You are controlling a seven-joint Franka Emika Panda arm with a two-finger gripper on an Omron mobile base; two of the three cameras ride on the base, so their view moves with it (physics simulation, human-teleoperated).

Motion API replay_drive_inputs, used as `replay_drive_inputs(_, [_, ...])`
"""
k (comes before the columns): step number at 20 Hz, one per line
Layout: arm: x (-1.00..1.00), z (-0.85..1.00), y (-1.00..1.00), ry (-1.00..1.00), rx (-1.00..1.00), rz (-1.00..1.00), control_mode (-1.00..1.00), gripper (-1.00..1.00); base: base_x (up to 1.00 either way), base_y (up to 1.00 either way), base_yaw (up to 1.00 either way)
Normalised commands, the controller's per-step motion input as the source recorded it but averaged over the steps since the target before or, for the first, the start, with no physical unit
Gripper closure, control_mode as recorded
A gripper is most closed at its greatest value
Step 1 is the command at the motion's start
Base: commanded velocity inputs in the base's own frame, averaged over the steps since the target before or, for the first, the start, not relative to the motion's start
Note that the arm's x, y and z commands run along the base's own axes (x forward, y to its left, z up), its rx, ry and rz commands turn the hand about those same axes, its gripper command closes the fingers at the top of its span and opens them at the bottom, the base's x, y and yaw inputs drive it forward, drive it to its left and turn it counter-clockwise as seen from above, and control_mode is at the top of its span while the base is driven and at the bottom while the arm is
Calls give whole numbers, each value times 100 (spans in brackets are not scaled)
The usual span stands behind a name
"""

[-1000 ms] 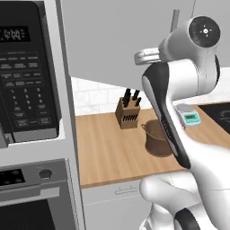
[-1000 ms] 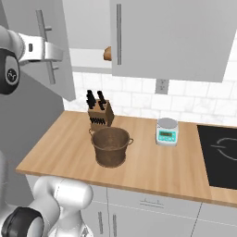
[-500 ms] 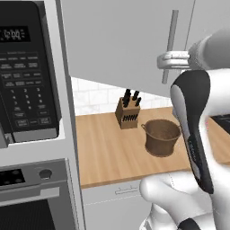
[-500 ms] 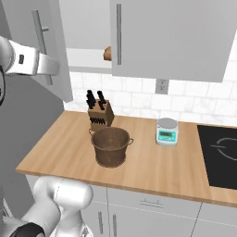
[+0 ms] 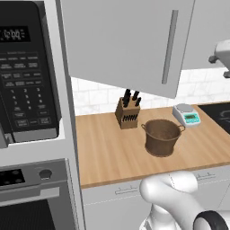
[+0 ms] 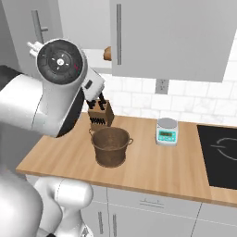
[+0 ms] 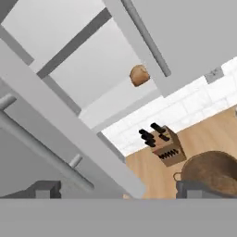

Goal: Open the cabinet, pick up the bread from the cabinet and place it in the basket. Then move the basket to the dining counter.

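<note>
Swinging wide, the cabinet (image 7: 69, 139) door has been released; the gripper (image 7: 118, 190) stands spread and empty. The bread (image 7: 139, 75) sits beyond the jaws, reachable, the basket (image 7: 213, 173) beside them.

In the right base view the bread (image 6: 107, 53) shows as a sliver past the edge of the closed door of the cabinet (image 6: 176, 37); the rest of it is hidden behind that door. The gripper's hand covers the tops of the knife handles there, and the hob (image 6: 221, 155) is cut off by the right edge. In the hand view the basket (image 7: 210, 173) is cut by the picture's bottom and right edges, one fingertip overlapping its rim. The readout on the scale (image 5: 187, 115) is too small to read.
</note>
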Motion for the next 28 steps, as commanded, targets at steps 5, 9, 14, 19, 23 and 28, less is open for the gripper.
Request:
replay_drive_inputs(5, [22,-10,-14,7,55,46,-100,-100,0,0,0])
replay_drive_inputs(9, [10,-21,50,2,0,24,-100,-100,0,0,0])
replay_drive_inputs(14, [22,-13,50,26,1,2,-100,-100,0,0,0])
replay_drive_inputs(19, [24,-1,16,13,7,0,-100,-100,0,0,0])
replay_drive_inputs(23, [16,-5,7,13,20,0,-100,-100,0,0,0])
replay_drive_inputs(28, [0,-1,26,-12,7,4,-100,-100,0,0,0])
